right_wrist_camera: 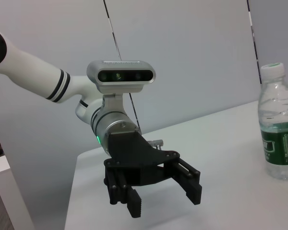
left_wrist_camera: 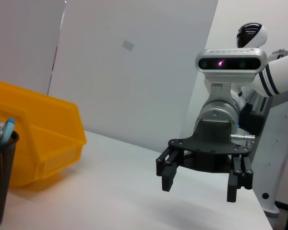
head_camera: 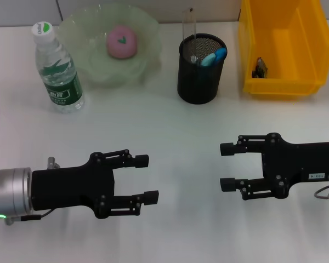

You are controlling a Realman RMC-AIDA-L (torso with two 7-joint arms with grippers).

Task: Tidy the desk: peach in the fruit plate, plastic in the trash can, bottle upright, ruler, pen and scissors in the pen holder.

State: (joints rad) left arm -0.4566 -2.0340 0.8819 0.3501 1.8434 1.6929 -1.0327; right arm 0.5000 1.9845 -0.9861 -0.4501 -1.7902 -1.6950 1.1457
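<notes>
The peach [head_camera: 122, 42] is seen in the fruit plate [head_camera: 148, 27]; the water bottle [head_camera: 57, 68], light, smooth and slippery, stands upright and would be best gripped mid-body. The left gripper [head_camera: 148, 178] and right gripper [head_camera: 226, 166] are held wide, empty, above the tabletop [head_camera: 181, 137].

Pink peach [head_camera: 122, 43] in green plate [head_camera: 148, 27]; bottle [head_camera: 57, 68] upright beside it.

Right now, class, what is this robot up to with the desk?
Nothing is being handled. The left gripper and right gripper hover open and empty over the table. The peach sits in the fruit plate, the bottle stands upright, and items sit in the pen holder.
</notes>
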